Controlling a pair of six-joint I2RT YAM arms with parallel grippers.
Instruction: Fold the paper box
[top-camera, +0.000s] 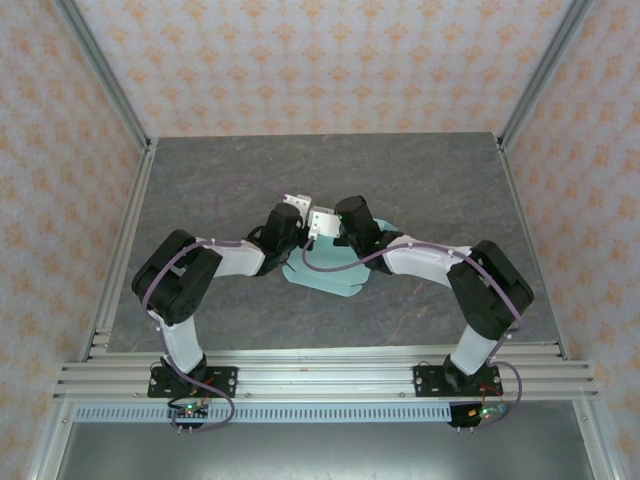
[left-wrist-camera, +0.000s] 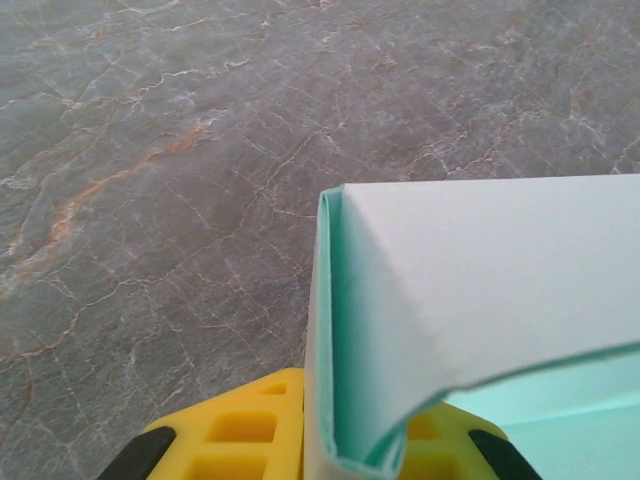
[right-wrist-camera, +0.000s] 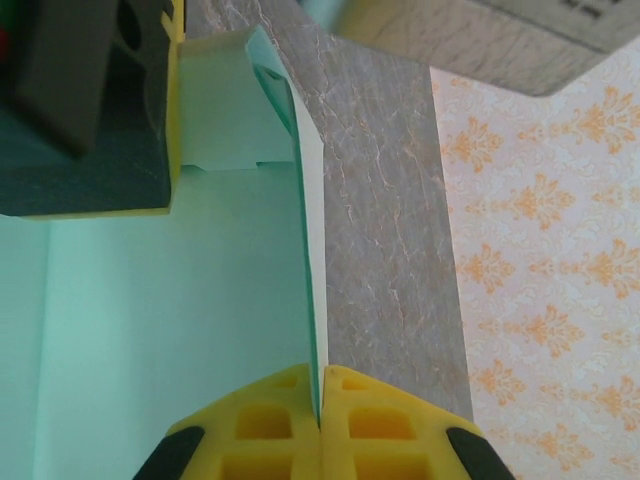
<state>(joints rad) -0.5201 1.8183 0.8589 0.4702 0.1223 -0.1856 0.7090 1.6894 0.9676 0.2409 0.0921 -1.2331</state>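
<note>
Locate the paper box (top-camera: 322, 273) at the middle of the table (top-camera: 430, 180), beneath both wrists. Note the left gripper (left-wrist-camera: 350, 410) clamped on a doubled upright wall. Note the right gripper (right-wrist-camera: 320, 385) pinched shut on a raised card edge.

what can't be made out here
Top view: both wrists cover parts of the paper box's back and sides, hiding the folds there.
Left wrist view: a curled flap covers the left tool between its pads; grip unclear.
Right wrist view: the frame edges crop the right tool and a pale block, unidentifiable.
</note>
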